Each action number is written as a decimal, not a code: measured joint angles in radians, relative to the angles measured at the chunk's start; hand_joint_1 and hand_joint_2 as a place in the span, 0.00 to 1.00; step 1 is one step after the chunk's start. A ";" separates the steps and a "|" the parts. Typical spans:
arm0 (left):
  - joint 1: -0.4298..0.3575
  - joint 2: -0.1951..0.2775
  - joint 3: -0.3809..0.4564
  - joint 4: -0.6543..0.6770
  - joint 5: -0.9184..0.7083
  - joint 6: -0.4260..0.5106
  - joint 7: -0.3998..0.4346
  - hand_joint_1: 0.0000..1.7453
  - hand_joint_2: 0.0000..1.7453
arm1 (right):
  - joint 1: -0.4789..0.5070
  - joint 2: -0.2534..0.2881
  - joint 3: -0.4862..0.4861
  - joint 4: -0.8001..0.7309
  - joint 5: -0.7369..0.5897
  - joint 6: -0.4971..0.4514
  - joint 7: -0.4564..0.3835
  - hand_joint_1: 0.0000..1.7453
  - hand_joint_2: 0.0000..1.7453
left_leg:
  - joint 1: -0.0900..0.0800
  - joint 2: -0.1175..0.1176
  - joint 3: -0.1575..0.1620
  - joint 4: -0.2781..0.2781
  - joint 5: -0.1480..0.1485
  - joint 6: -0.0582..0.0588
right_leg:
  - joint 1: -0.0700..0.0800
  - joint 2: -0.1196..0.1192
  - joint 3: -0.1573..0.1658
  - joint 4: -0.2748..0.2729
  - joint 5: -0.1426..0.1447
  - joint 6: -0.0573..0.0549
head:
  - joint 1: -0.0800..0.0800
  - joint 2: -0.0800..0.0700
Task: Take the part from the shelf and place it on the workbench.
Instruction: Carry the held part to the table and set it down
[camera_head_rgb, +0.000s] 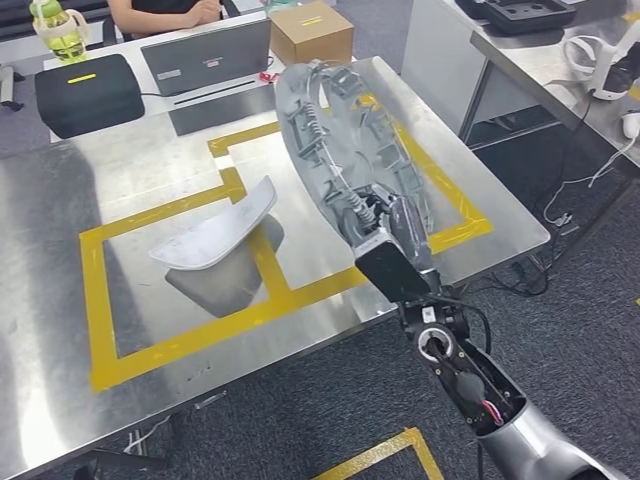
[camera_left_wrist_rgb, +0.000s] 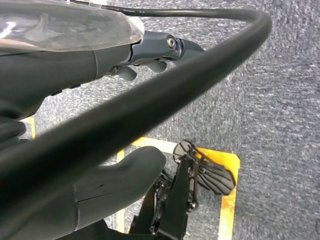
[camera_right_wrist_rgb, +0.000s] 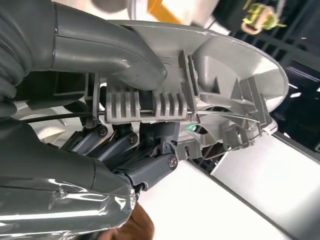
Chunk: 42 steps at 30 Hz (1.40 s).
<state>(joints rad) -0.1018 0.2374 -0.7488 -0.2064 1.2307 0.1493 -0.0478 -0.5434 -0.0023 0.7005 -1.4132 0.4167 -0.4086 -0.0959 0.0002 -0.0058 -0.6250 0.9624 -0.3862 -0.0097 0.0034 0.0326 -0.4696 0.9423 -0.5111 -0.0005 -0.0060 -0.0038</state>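
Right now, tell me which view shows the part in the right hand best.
The head view: the whole grey part shows above the workbench, gripped by the right hand. The right wrist view gives a close look at its ribbed underside. The left wrist view looks at the floor.

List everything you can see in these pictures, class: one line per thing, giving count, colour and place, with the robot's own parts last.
Workbench: one, steel, yellow-taped, centre.
Held part: one, grey ribbed plastic, above the right taped box.
Flat part: one, pale grey, left taped box.
Laptop: one, grey, far desk.
Box: one, brown cardboard, beside laptop.
Case: one, black, left of laptop.
Bottle: one, green, far left.
Person: one, behind laptop.
Right hand: grips held part.
Left hand: hangs over carpet.
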 joint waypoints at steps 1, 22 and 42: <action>0.000 0.000 -0.002 0.000 -0.003 -0.005 -0.002 0.00 1.00 | -0.027 0.004 0.007 0.027 0.044 0.004 0.026 0.98 1.00 | 0.000 0.000 0.000 0.000 0.000 0.000 | 0.000 0.000 0.000 0.000 0.000 0.000 | 0.000 0.000; -0.004 0.000 -0.040 0.000 -0.046 -0.046 -0.019 0.00 1.00 | -0.255 0.079 0.111 0.689 0.560 0.068 0.421 0.98 1.00 | 0.000 -0.005 0.000 0.000 0.000 0.000 | -0.001 -0.006 0.001 0.000 -0.001 0.000 | 0.002 0.000; -0.004 0.002 -0.077 0.000 -0.080 -0.054 -0.052 0.00 1.00 | -0.248 0.103 0.112 0.885 0.517 0.064 0.252 0.00 1.00 | 0.001 -0.004 0.002 0.000 0.000 0.000 | -0.001 -0.004 0.001 0.000 -0.001 0.000 | 0.000 0.000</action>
<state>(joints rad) -0.1057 0.2392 -0.8261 -0.2064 1.1502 0.0958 -0.0998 -0.7917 0.1003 0.8122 -0.5280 0.9339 -0.3444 0.1562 0.0013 -0.0096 -0.6227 0.9623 -0.3862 -0.0098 0.0024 0.0282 -0.4686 0.9422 -0.5120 -0.0003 -0.0058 -0.0038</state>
